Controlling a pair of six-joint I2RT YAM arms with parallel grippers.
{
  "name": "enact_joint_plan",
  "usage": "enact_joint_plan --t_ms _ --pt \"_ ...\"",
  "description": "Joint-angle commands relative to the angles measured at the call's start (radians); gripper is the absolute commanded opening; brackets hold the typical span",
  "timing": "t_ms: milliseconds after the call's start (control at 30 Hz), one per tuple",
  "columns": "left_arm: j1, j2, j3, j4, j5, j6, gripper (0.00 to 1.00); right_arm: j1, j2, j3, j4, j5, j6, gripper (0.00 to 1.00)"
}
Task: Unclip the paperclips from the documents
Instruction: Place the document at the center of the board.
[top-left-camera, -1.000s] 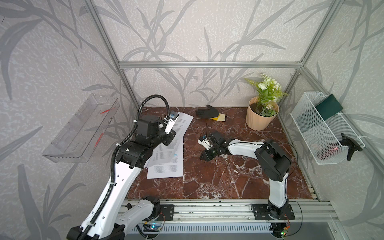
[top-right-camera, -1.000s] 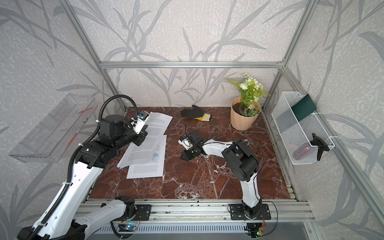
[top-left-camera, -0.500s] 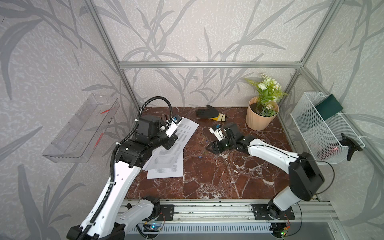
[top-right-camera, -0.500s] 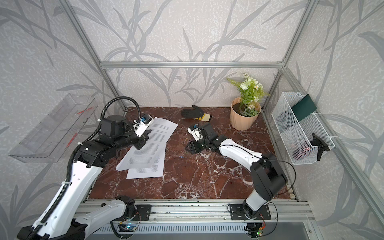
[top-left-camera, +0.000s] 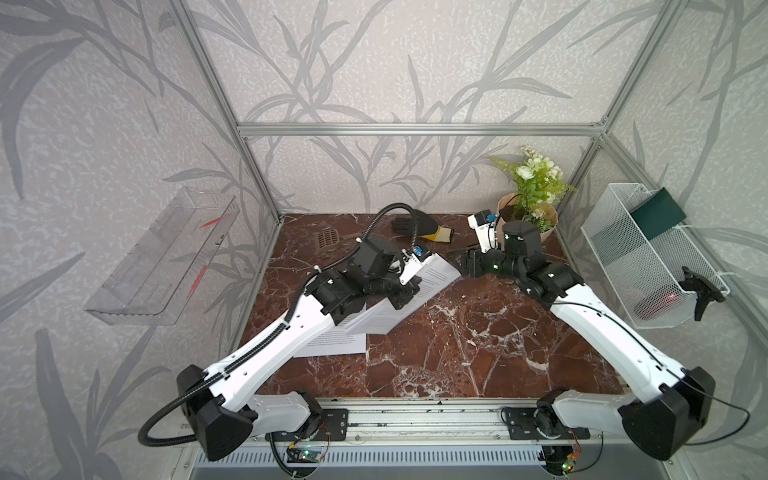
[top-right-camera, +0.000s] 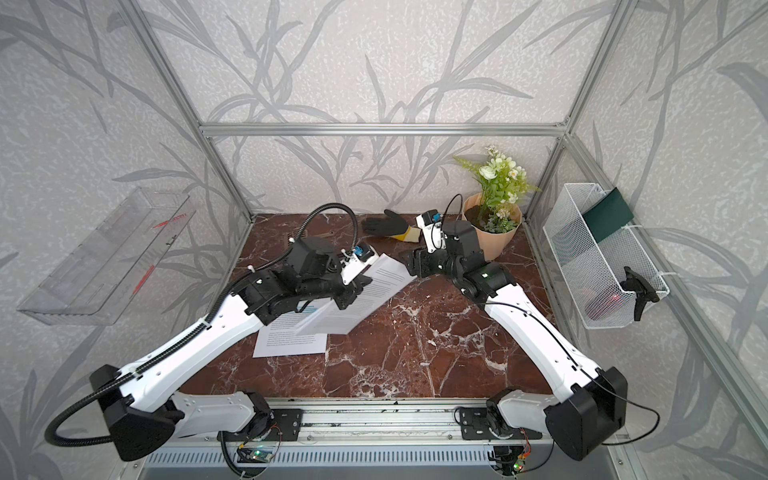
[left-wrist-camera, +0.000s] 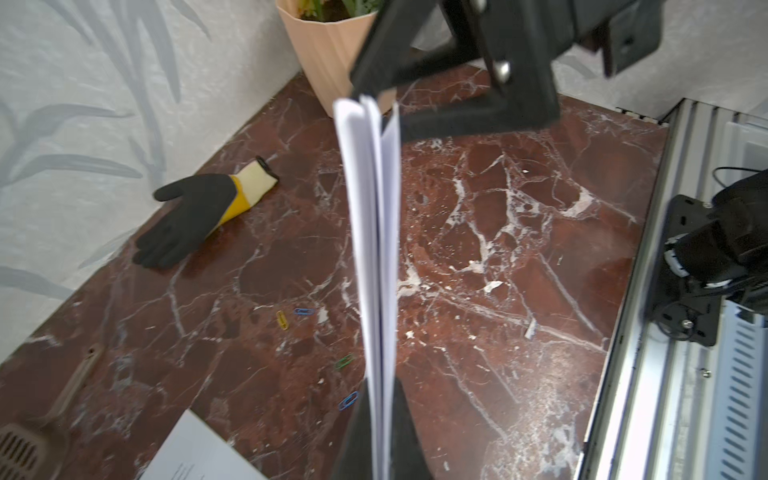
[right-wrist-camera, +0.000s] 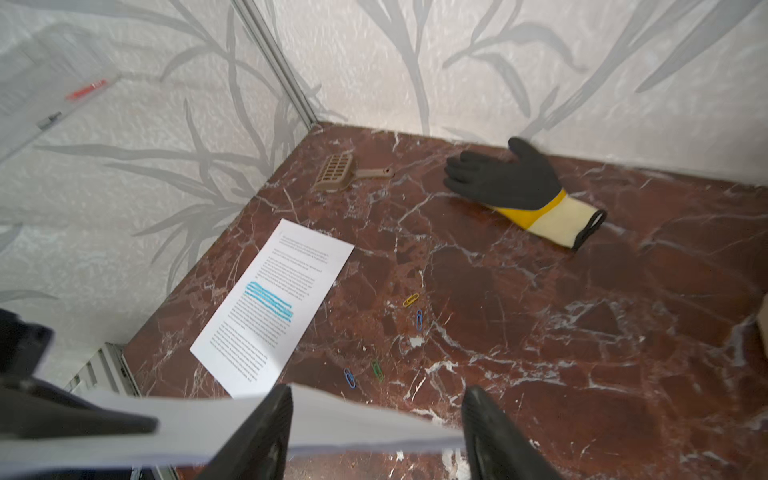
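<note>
My left gripper (left-wrist-camera: 380, 382) is shut on one of the documents (left-wrist-camera: 370, 208), a white stack held edge-up above the table, seen in both top views (top-left-camera: 432, 276) (top-right-camera: 374, 286). My right gripper (right-wrist-camera: 374, 399) stands open at that stack's far corner, with the paper edge (right-wrist-camera: 353, 424) lying between its fingers. The other document (right-wrist-camera: 274, 303), with blue highlighted lines, lies flat on the marble. Several loose paperclips lie on the table: yellow (right-wrist-camera: 411, 299), blue (right-wrist-camera: 419, 320), green (right-wrist-camera: 377, 370), blue (right-wrist-camera: 350, 377). I cannot tell whether a clip sits on the held stack.
A black and yellow glove (top-left-camera: 419, 226) and a brown slotted scoop (top-left-camera: 328, 239) lie by the back wall. A potted plant (top-left-camera: 528, 216) stands at the back right, close behind my right wrist. A wire basket (top-left-camera: 648, 257) hangs on the right wall, a clear tray (top-left-camera: 162, 257) on the left.
My left gripper has carried the held stack to the right and tilted it up. The right arm rose from the table's middle to the stack's far corner, and its jaws opened wider.
</note>
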Motion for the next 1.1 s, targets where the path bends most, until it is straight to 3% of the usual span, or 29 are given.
enact_joint_plan --t_ms 0,133,200,333,400,533,867,1000,1067 --pt "-0.043 0.078 0.097 0.169 0.056 -0.152 0.0 -0.034 -0.073 0.033 -0.042 0.059 -0.009 0.66" --pt "-0.047 0.199 0.069 0.404 0.095 -0.252 0.0 -0.065 -0.108 0.026 -0.064 0.053 -0.014 0.67" --pt "-0.039 0.294 0.069 0.512 0.098 -0.267 0.0 -0.069 -0.111 0.027 -0.085 0.046 -0.016 0.67" --pt "-0.005 0.489 0.048 0.781 0.092 -0.444 0.0 -0.071 -0.11 0.028 -0.115 0.032 -0.018 0.67" --pt "-0.006 0.593 0.067 0.876 0.109 -0.462 0.0 -0.071 -0.106 0.036 -0.137 0.023 -0.03 0.67" --pt "-0.022 0.735 0.164 0.878 0.054 -0.462 0.0 -0.072 -0.099 0.04 -0.175 0.008 -0.053 0.67" --pt "-0.028 0.873 0.223 0.911 -0.01 -0.529 0.0 -0.075 -0.109 0.03 -0.23 0.028 -0.08 0.68" --pt "-0.028 0.876 0.227 0.878 -0.058 -0.506 0.24 -0.077 -0.109 0.019 -0.234 0.03 -0.08 0.68" --pt "-0.027 0.879 0.233 0.867 -0.052 -0.48 0.28 -0.077 -0.112 0.01 -0.225 0.027 -0.081 0.68"
